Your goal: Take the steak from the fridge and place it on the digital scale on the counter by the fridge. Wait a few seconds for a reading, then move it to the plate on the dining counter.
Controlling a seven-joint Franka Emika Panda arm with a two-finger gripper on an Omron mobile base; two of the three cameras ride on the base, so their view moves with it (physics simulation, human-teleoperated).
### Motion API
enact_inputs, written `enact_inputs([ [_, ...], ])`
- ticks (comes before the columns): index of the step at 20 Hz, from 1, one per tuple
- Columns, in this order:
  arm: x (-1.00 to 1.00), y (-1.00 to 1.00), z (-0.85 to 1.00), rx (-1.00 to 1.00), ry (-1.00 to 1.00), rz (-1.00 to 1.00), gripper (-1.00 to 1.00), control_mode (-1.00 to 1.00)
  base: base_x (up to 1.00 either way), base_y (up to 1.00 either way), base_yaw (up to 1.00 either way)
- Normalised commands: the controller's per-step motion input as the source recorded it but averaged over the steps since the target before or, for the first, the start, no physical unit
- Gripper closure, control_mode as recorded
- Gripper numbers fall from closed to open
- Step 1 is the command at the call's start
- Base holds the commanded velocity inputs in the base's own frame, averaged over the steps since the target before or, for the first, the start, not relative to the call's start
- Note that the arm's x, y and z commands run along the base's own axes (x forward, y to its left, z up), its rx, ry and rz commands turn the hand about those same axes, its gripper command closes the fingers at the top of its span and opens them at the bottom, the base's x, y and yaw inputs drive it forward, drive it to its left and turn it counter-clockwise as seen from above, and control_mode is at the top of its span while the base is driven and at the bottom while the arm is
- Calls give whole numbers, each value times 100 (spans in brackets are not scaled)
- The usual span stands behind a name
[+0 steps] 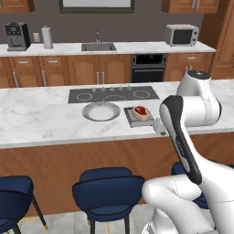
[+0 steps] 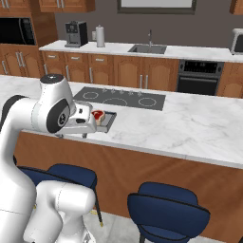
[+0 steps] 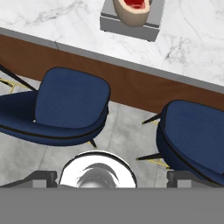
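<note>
The steak lies on the digital scale, on the dining counter, just to the right of the plate. It is a small rounded chunk, red on top with a pale tan rim, and it sits inside the edges of the scale. I judge it light and soft, so it will give a little under pressure, and the raw surface is probably slippery. A good hold would be across its narrow width, on the pale rim on two opposite sides, low enough that it does not slide out.

The scale is a flat grey square slab, hard and smooth. The plate is round, shallow, grey-white with a wide rim, and nothing lies on it. The counter top is polished white marble with grey veins, on a reddish-brown wood front.

The gripper is near the counter edge, above the blue padded stools. It holds nothing and its fingers stand wide apart.
</note>
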Motion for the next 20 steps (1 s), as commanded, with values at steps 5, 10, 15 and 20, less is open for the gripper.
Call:
enact_inputs([
  [5,0,0,0,0,0,0,-100,-100,0,0,0],
  [10,0,0,0,0,0,0,-100,-100,0,0,0],
  [15,0,0,0,0,0,0,-100,-100,0,0,0],
  [20,0,0,0,0,0,0,-100,-100,0,0,0],
])
